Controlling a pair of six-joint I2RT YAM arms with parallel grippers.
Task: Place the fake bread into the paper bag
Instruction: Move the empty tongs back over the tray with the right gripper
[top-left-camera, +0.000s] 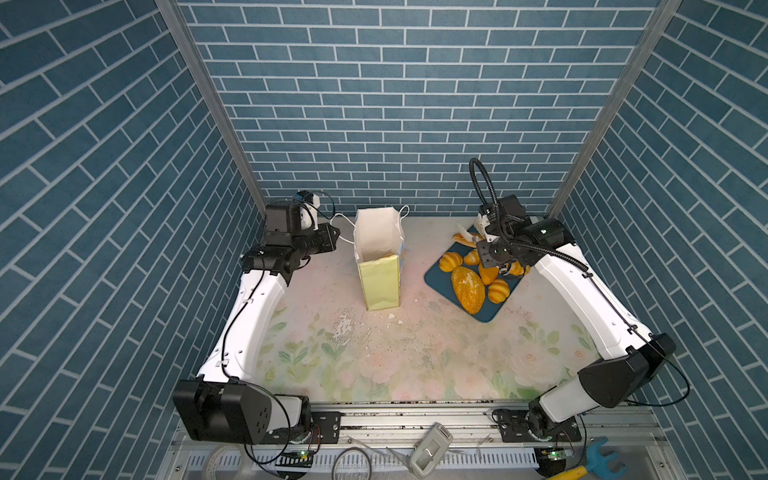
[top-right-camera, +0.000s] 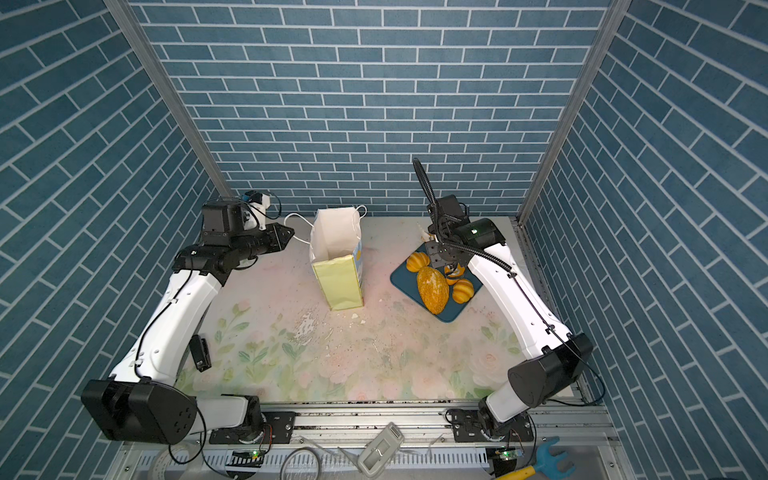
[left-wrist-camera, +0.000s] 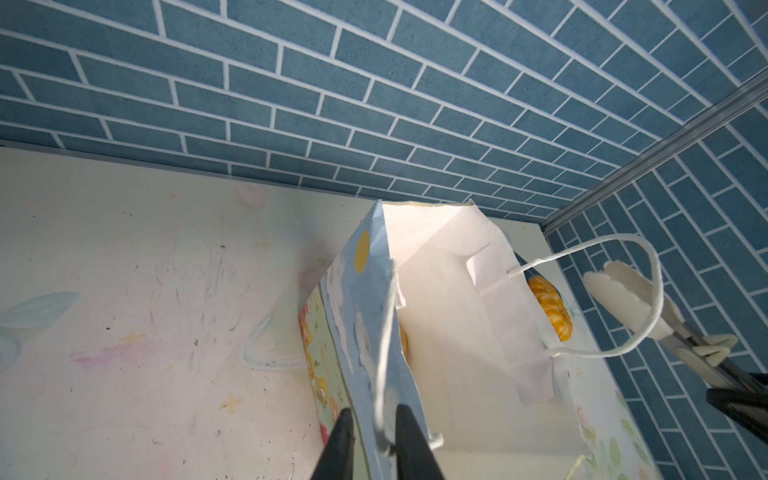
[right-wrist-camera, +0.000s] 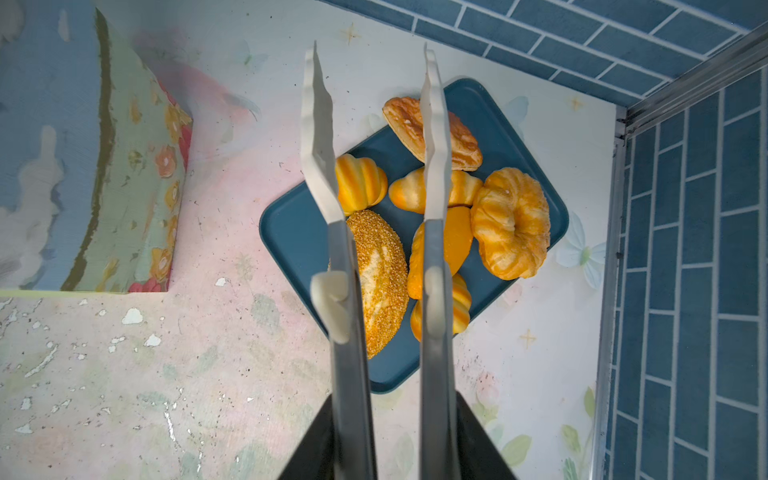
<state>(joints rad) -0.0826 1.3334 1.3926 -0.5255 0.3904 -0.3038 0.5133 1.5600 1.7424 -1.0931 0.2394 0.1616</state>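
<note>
Pale yellow-green paper bag upright, orange piece glimpsed inside; blue tray heaped with fake bread; left gripper clenched on cord handle; right gripper grasping open tongs over tray

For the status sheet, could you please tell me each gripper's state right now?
Left gripper: closed on the cord handle of the paper bag.
Right gripper: closed on the tongs; the tongs stand open, gripping nothing.
</note>
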